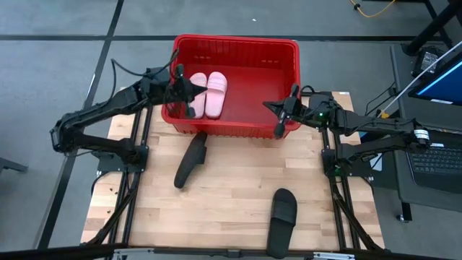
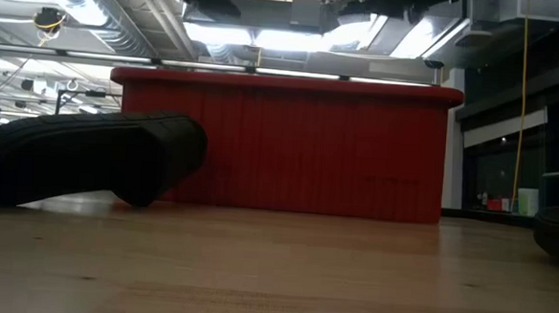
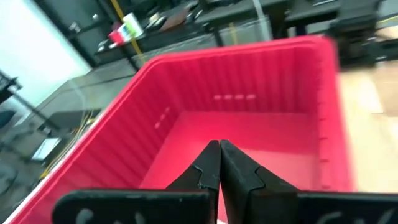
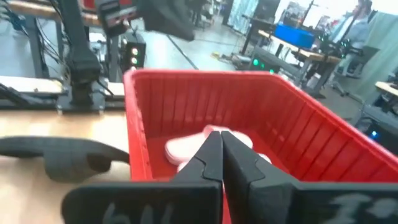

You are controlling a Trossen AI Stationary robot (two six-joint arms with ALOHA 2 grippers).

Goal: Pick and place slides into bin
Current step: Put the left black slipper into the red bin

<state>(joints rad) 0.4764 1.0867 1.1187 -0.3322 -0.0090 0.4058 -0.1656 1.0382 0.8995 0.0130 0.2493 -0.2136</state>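
Two pale pink slides lie side by side inside the bin, against its left end, soles down. Two black slides remain on the table: one black slide lies just in front of the bin's near wall, tipped onto its side, and the other black slide lies flat toward the front right of the table, well apart from the first.

By the look of them the slides are moulded foam or rubber: light, a little springy, and matte enough not to slip. The broad strap arching over the footbed seems the best hold, since a finger can pass under it and pinch it against the other; the edge of the sole is the second choice, especially for the one lying on its side, whose rim stands up from the wood.

The left gripper hangs over the left end of the bin, above the pink pair, its fingers pressed together on nothing. The right gripper sits at the bin's near right corner, just over the rim, its fingers likewise pressed together and empty. Each would need to spread before going down on a black slide
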